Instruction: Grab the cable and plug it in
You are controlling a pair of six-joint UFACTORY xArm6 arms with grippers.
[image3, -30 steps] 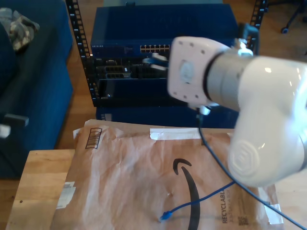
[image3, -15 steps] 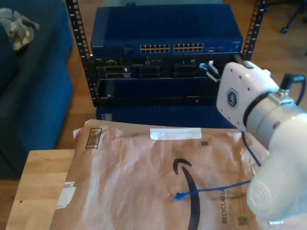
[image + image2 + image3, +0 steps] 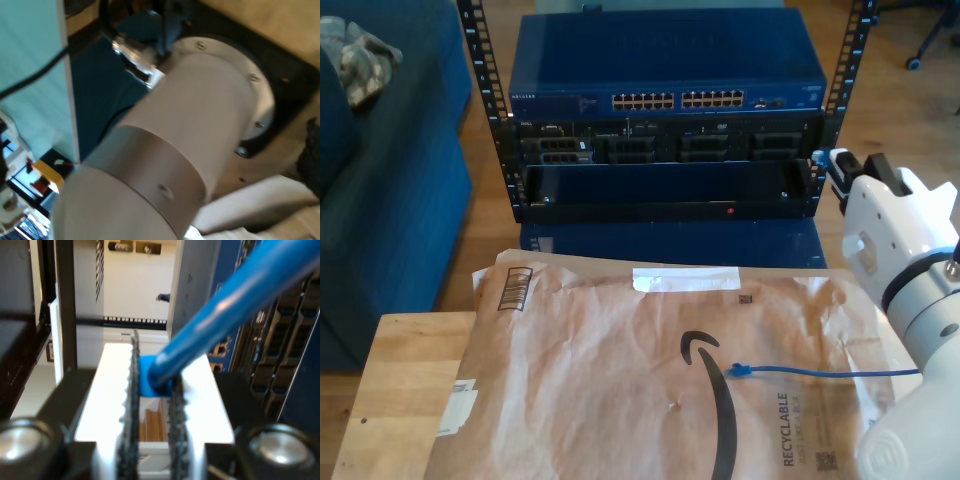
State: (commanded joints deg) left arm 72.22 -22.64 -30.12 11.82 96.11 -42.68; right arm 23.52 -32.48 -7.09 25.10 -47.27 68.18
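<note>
The cable [image 3: 820,372] is thin and bright blue. Its free plug [image 3: 738,371] lies on the brown paper mailer, and the cord runs off toward the exterior view's right. My second gripper [image 3: 152,390] is shut on the other blue plug [image 3: 150,374], and the cable [image 3: 225,300] slants away from its toothed pads [image 3: 134,405]. In the exterior view my second gripper [image 3: 832,160] hangs by the rack's right post, level with the lower row of ports [image 3: 775,145]. The first wrist view is blurred and looks at a white arm segment [image 3: 190,140].
A blue network switch [image 3: 670,100] with two rows of ports sits in a black rack [image 3: 485,90] behind the table. The mailer [image 3: 600,350] covers most of the wooden table [image 3: 400,400]. A blue sofa [image 3: 390,180] stands at the exterior view's left.
My second arm has swung from in front of the rack's middle to the exterior view's right. The free plug has been dragged rightward across the mailer.
</note>
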